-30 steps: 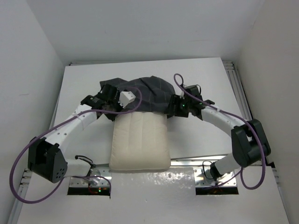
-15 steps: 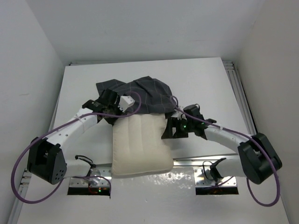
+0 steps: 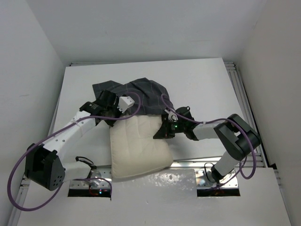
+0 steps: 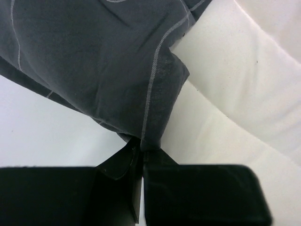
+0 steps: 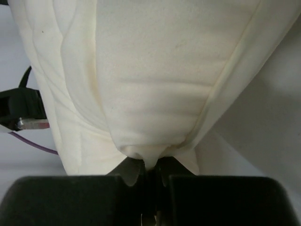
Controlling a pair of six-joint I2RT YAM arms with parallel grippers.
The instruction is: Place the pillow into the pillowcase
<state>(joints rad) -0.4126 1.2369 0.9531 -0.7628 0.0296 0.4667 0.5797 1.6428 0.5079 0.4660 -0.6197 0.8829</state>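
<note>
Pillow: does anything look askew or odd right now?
Yes. The pillow lies crooked, its near edge slanting, and its right edge is pulled into a bunched peak where the right gripper pinches it. The pillowcase is crumpled over only its far end.

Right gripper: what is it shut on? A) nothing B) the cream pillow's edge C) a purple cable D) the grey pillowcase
B: in the right wrist view the right gripper pinches a fold of the pillow; the pillowcase is held in the left gripper instead.
</note>
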